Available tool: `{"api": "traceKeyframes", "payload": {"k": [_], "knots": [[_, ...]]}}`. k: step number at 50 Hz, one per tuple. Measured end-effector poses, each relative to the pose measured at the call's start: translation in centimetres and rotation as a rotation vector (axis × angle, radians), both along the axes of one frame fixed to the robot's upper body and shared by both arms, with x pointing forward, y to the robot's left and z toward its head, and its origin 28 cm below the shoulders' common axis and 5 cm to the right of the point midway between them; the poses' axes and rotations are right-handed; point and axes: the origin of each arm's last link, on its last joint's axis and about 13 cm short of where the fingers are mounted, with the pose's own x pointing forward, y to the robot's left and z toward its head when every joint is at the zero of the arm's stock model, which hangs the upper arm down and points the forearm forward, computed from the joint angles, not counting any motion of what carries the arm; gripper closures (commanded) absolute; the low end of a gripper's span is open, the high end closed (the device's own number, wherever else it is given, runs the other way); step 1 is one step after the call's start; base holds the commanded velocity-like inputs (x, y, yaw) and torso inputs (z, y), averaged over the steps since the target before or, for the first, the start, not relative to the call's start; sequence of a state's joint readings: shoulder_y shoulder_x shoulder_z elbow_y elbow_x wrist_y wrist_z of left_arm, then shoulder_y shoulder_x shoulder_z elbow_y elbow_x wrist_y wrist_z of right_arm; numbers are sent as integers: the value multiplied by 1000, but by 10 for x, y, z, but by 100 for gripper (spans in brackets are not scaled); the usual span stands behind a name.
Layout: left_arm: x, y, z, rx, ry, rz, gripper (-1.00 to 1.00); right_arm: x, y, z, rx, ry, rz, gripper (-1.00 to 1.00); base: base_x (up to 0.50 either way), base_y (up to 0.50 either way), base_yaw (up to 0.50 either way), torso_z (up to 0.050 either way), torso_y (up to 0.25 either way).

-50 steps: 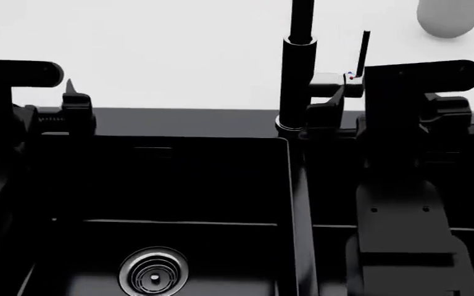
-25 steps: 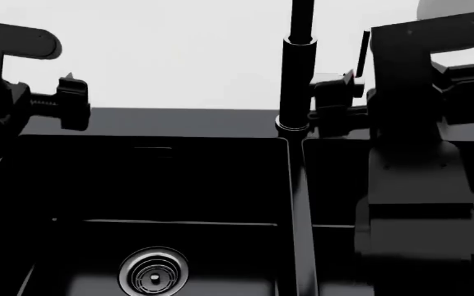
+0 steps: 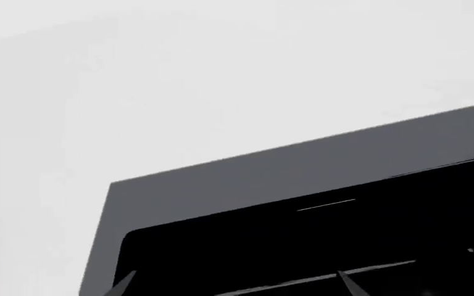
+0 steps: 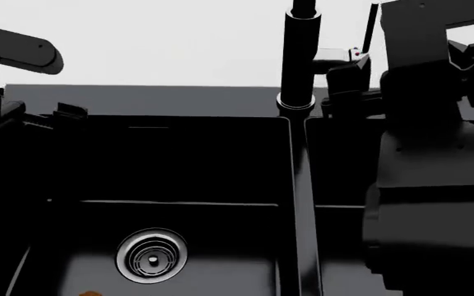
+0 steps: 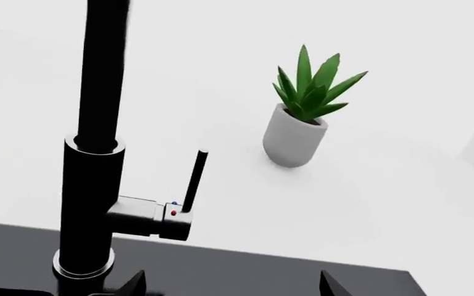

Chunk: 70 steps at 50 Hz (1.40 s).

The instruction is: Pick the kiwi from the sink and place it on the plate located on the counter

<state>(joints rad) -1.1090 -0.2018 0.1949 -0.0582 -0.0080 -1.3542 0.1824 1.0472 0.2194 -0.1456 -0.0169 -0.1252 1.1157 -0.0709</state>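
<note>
The head view looked down into a glossy black double-basin sink (image 4: 179, 179) set in a plain white worktop (image 4: 163, 43). A round chrome drain (image 4: 151, 256) sat in the floor of the left basin, and a black divider ran between the two basins. At the very near edge of the left basin, just left of the drain, a small orange-brown sliver (image 4: 89, 293) showed; it could not be told whether this was the kiwi. No plate appeared in any view. A tall black faucet (image 4: 298, 58) rose from the sink's far rim at the divider, with a side lever marked by a red dot. The left arm (image 4: 10, 74) hung over the sink's left edge, and the right arm (image 4: 426, 142) stood over the right basin, hiding most of it. The left hand (image 3: 232, 285) showed only as two dark tips at the edge of its wrist view, spread apart with nothing between them. The right hand (image 5: 232, 285) likewise showed two tips set apart and empty, facing the faucet base. Beyond the faucet, on the worktop, stood a green spiky plant (image 5: 311, 83) in a white pot (image 5: 293, 143).
</note>
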Motion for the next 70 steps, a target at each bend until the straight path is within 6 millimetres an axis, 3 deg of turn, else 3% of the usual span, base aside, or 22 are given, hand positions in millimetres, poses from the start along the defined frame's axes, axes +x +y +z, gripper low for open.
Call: {"api": "traceKeyframes", "payload": {"k": [15, 46, 70], "knots": [[-13, -2, 6, -7, 89, -51, -100, -5, -3, 10, -33, -18, -10, -100, 0, 0, 0, 0, -181], [-29, -3, 14, 52, 271, -119, -100, -8, -6, 14, -58, -21, -25, -100, -1, 0, 0, 0, 0], [-50, -3, -8, 86, 440, -173, -100, -8, -7, 14, -56, -14, -25, -100, 0, 0, 0, 0, 0]]}}
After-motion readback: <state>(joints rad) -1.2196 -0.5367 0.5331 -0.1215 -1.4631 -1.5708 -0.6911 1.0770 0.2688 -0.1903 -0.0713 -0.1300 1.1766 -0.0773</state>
